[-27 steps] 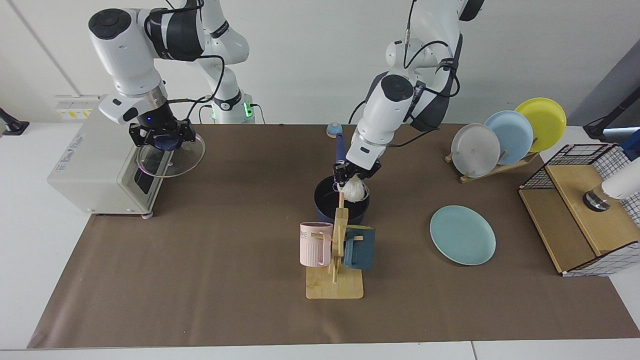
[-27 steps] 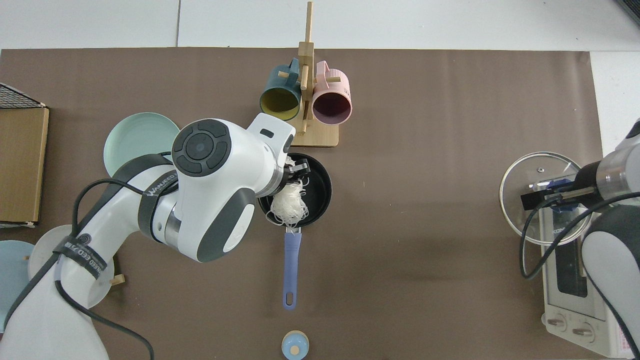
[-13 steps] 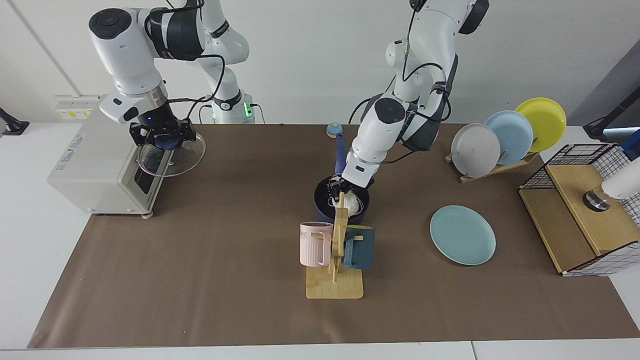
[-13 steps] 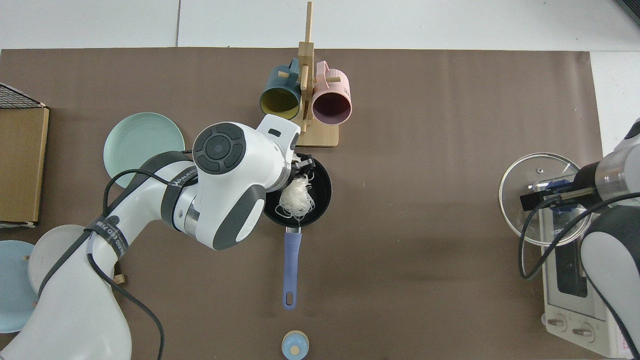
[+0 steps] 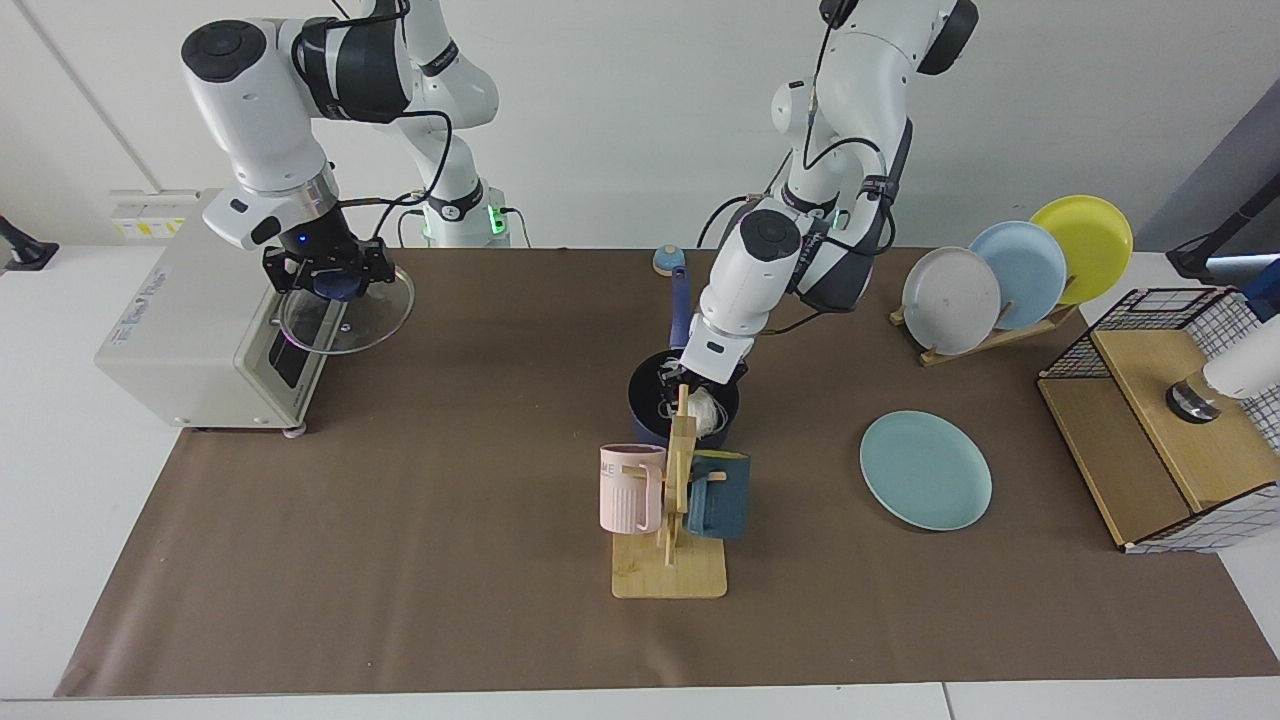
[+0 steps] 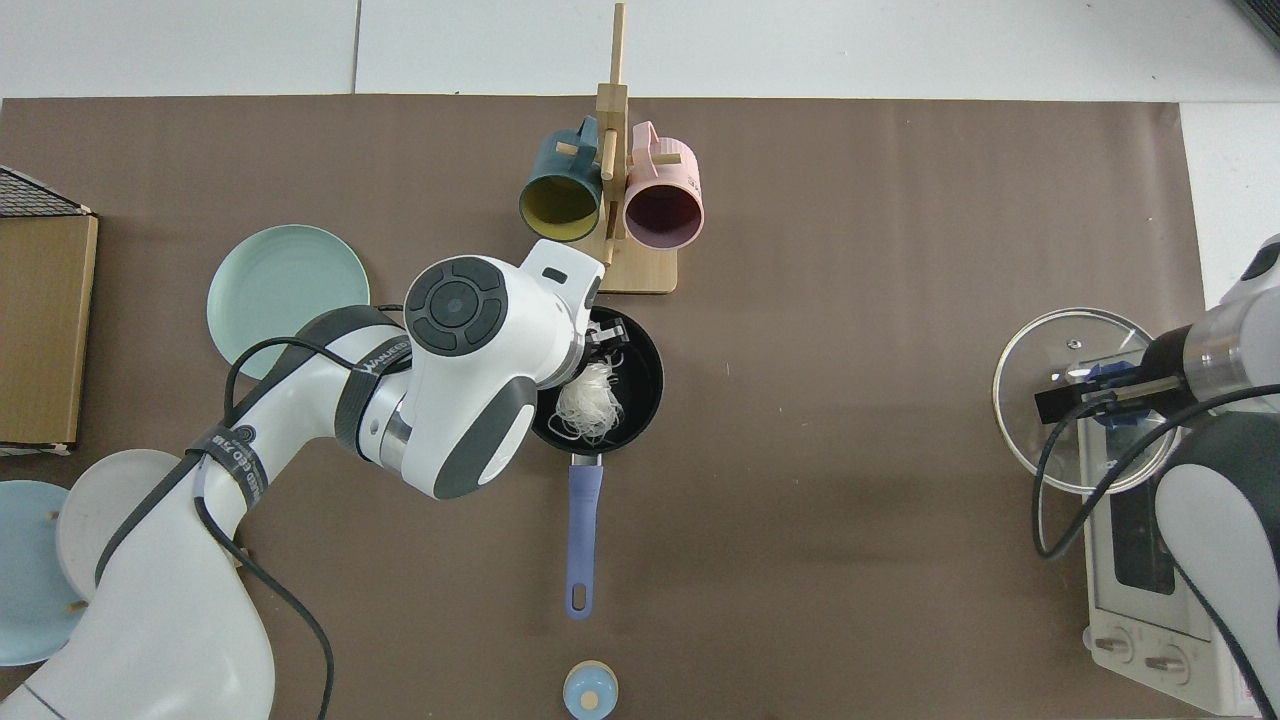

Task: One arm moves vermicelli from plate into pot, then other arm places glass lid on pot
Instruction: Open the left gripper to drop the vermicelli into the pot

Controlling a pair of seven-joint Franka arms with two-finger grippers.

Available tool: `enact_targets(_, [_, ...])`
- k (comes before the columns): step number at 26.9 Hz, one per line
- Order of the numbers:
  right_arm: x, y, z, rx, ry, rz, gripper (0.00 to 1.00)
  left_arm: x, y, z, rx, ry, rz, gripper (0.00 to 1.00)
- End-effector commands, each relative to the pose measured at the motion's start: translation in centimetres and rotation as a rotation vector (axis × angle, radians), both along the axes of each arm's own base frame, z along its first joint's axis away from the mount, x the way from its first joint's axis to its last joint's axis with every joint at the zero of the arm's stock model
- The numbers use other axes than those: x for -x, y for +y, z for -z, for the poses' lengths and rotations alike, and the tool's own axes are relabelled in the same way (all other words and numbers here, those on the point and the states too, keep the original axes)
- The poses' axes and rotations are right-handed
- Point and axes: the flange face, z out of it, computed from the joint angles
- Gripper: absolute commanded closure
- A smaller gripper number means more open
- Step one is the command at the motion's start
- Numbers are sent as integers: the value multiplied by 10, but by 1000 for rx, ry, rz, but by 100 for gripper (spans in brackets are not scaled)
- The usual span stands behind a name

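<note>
The left tool (image 5: 688, 385) is low inside the pot (image 6: 640, 350), and I cannot tell its fingers' state; the vermicelli (image 6: 590, 402) lies in the pot. The right tool (image 5: 328, 275) pinches the glass lid (image 5: 375, 318) by its knob, near the toaster oven (image 5: 190, 330).

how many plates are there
4: a teal plate flat on the table, and grey, pale blue and yellow plates standing in the rack.

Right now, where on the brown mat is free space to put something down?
Free: the mat between the dark navy pot and the white oven, under the held glass lid. Crowded: around the pot, with the left gripper, white vermicelli and wooden mug rack.
</note>
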Motion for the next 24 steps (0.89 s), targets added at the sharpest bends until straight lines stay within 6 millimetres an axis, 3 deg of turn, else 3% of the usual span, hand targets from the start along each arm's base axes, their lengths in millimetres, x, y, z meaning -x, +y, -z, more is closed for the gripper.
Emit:
enact_targets(1, [7, 6, -1, -20, -1, 22, 94, 4, -1, 13, -25, -30, 11, 42])
enact_targets(2, [7, 7, 0, -26, -1, 23, 94, 4, -1, 12, -24, -33, 10, 22])
enact_targets(5, [8, 8, 3, -36, 0, 27, 94, 0, -1, 10, -19, -34, -4, 2])
enact_targets(10, [7, 19, 13, -42, -4, 49, 94, -3, 10, -11, -61, -13, -6, 0])
enact_targets(16, [7, 63, 17, -33, -18, 85, 94, -23, 32, -81, -117, 26, -47, 0])
enact_targets(18, [8, 80, 20, -28, -17, 71, 94, -28, 50, -89, -147, 40, -65, 0])
enact_targets(24, [11, 141, 27, -25, -52, 105, 94, -28, 111, -140, -179, 24, -35, 0])
